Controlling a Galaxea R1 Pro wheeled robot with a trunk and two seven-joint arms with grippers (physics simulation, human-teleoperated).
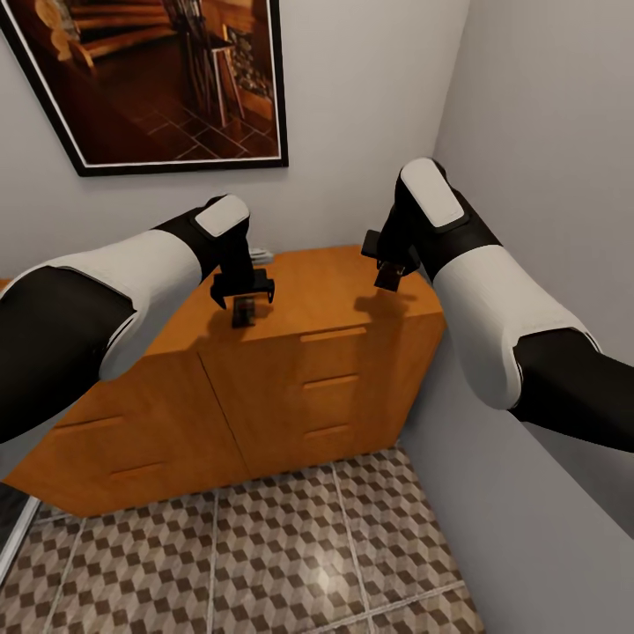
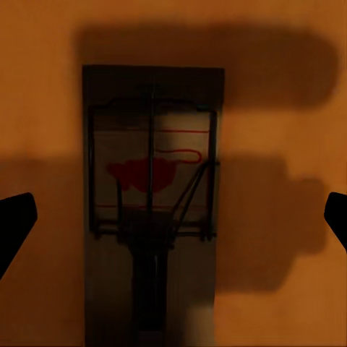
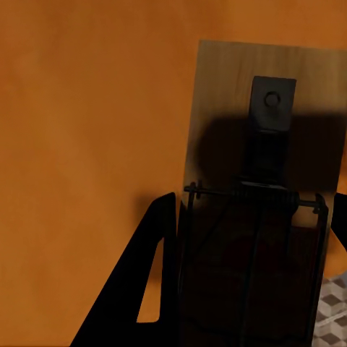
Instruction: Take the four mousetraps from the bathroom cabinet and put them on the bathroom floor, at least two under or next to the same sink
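Note:
The orange-brown cabinet point(image 1: 328, 295) stands in the corner below my arms. One mousetrap point(image 2: 152, 181), a small wooden board with wire parts and a red spot, sits in shadow over the cabinet top directly beneath my left gripper point(image 1: 242, 295). In the left wrist view that gripper point(image 2: 177, 217) is open, its fingertips point(image 2: 16, 220) wide of the board. My right gripper point(image 1: 388, 275) hovers over the cabinet's right end, shut on a second mousetrap point(image 3: 225, 87). The patterned bathroom floor point(image 1: 264, 555) lies in front of the cabinet.
A framed picture point(image 1: 158, 79) hangs on the back wall. The grey side wall point(image 1: 546, 132) runs close along my right arm. Small pale flat things point(image 1: 261, 255) lie on the cabinet top behind my left wrist. A dark strip point(image 1: 9, 519) borders the floor at lower left.

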